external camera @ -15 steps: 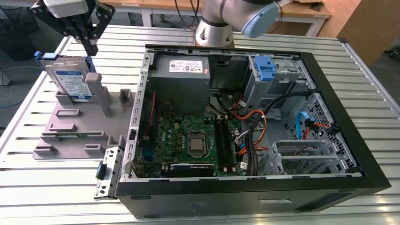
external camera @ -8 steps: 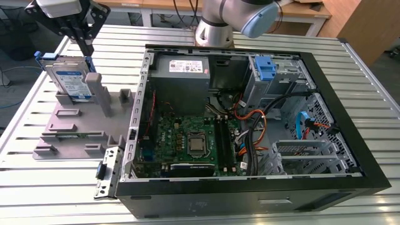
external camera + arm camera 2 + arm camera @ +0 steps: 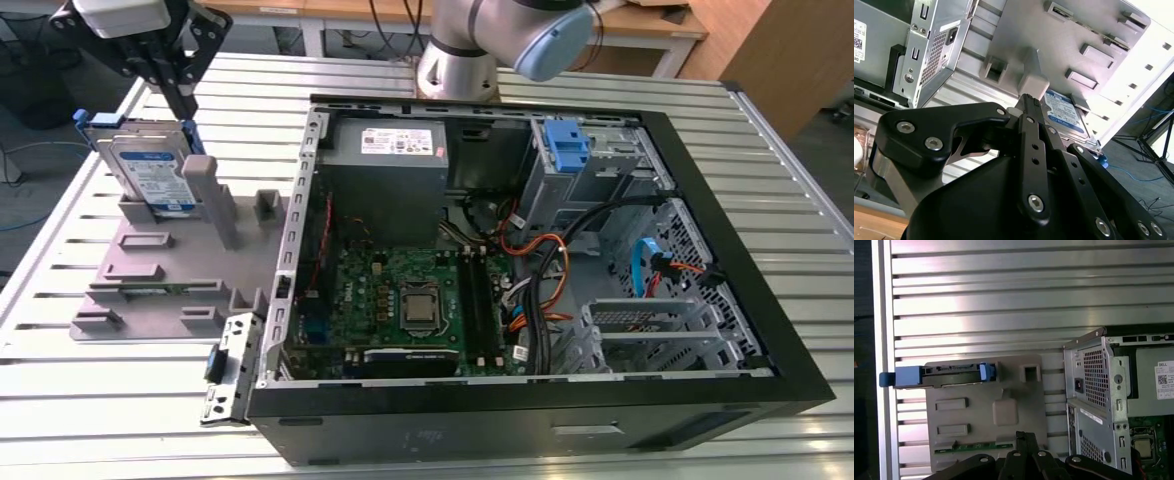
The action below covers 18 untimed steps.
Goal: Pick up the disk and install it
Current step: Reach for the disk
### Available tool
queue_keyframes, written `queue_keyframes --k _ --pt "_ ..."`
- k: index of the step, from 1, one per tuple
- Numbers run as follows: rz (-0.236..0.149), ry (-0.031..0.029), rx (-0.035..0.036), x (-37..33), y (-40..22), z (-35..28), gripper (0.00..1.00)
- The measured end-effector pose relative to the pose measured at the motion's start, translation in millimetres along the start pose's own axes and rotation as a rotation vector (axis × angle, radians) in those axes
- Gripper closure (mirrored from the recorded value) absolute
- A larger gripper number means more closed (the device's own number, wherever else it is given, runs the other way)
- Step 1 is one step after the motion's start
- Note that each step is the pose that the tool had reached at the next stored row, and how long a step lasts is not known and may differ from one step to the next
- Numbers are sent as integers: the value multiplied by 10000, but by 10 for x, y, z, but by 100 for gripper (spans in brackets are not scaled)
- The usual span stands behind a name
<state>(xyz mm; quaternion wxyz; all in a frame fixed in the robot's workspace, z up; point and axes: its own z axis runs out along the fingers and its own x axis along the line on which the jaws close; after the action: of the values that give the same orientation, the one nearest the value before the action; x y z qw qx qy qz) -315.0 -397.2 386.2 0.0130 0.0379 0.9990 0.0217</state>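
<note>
The gripper, fingers pressed together and empty, hung just above the disk, which stood on edge in a grey fixture near the edge of the worktop on the exterior view's left

Shiny ribbed metal table, matt grey plastic holder, metal disk edged in blue plastic
</note>
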Motion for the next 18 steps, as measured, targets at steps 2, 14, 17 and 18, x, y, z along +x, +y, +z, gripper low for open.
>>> queue_keyframes --k 2,14,17,18 --pt "0 -1 -1 10 21 9 89" --pt "-1 -1 -1 175 138 48 89" --pt "0 -2 -1 213 151 54 89" --pt "-1 -1 0 221 152 55 89"
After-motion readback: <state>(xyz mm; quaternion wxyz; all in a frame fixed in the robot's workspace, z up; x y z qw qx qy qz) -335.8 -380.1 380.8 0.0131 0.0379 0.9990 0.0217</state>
